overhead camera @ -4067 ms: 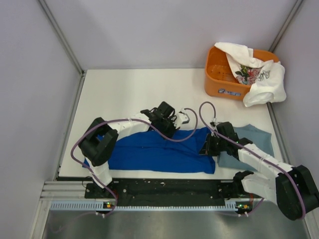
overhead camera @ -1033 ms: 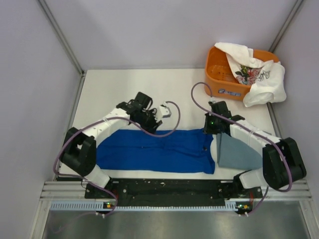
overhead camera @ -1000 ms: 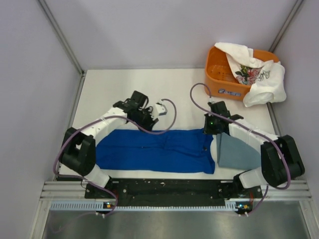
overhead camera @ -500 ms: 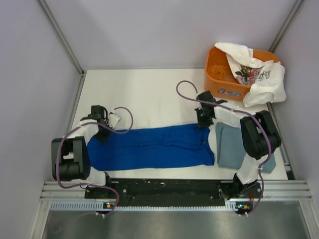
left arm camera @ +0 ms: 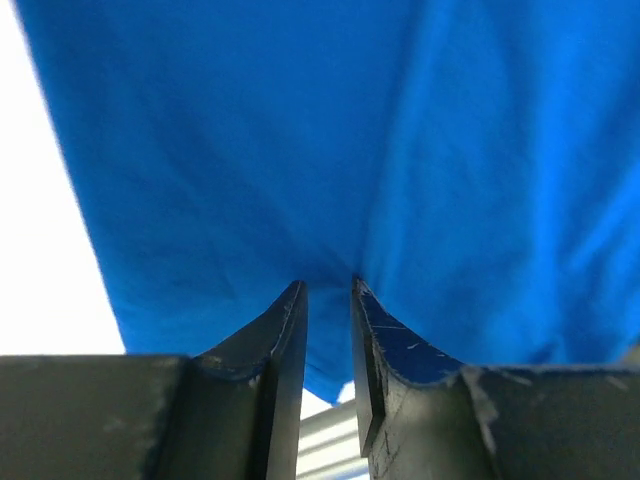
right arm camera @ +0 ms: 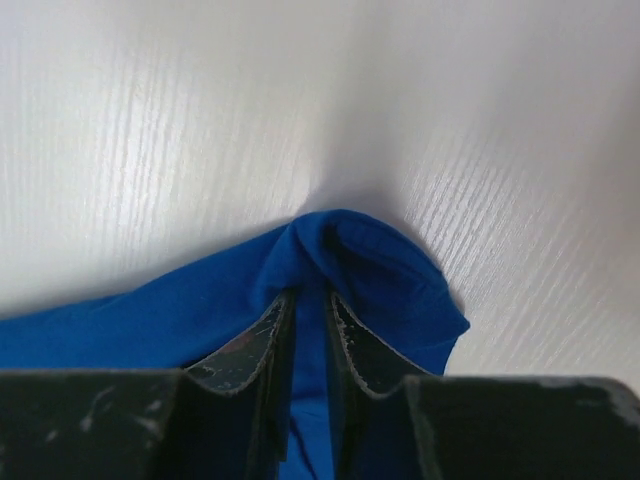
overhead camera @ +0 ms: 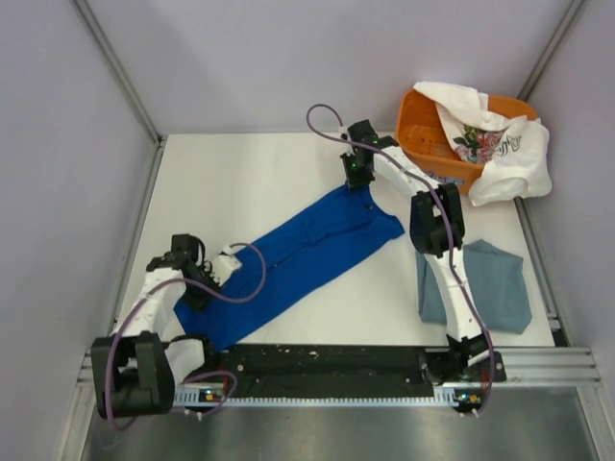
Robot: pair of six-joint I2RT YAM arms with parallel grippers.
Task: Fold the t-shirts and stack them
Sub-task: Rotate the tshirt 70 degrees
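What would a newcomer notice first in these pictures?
The blue t-shirt draws the eye first: a long diagonal band across the white table, the left jaws part open over its near-left end and its far end pinched by the right jaws. Next comes the orange basket at the far right, a white flowered shirt draped over its rim; a folded grey-blue shirt lies at the near right.

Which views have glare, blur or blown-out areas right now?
Left wrist: the table at left is blown out to plain white, and the royal-blue t-shirt looks soft, its weave not resolved. Right wrist: sharper, the table's grain shows, with a bright wash across the top and a shadow ringing the shirt's pinched fold. Top external: even light, sharp, only faint shadows.
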